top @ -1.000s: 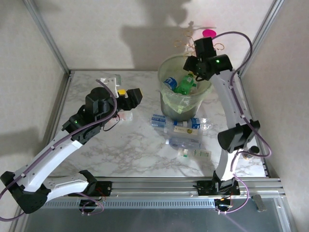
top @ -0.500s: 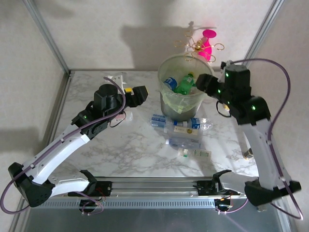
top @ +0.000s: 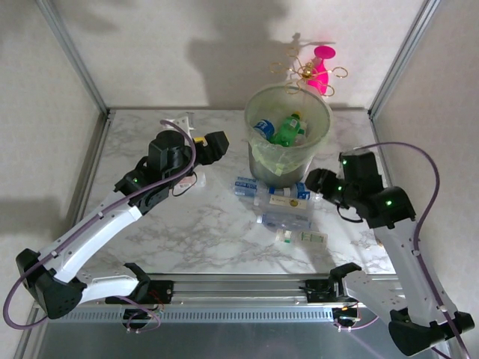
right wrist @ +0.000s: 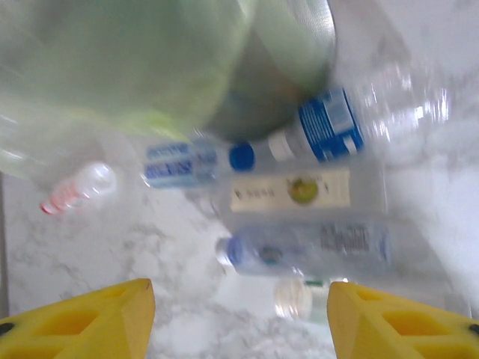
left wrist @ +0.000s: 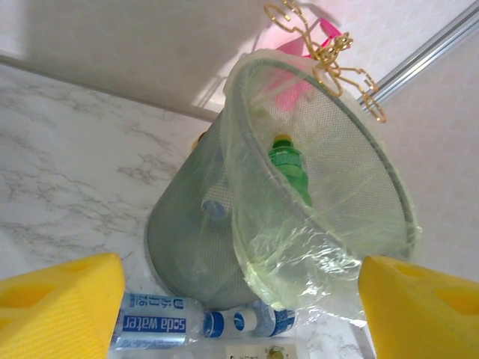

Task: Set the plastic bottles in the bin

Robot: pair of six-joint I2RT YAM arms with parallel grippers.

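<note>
Right claw (right wrist: pixel 241 303), wide and empty, hangs above the clear, blue-labelled plastic bottles (right wrist: pixel 329 127) lying on the marble tabletop (right wrist: pixel 97 247) beside the translucent-bag-lined round bin (top: pixel 269 168), apparently lining up a pick. Left claw (left wrist: pixel 239 299), likewise wide and empty, faces the bin.

the white, grey-veined marble tabletop (top: pixel 217 228) carries the grey round mesh bin, lined with a translucent pale green bag, upright towards its far edge, with several clear plastic bottles (top: pixel 284 221) lying on their sides just in front of it.
</note>
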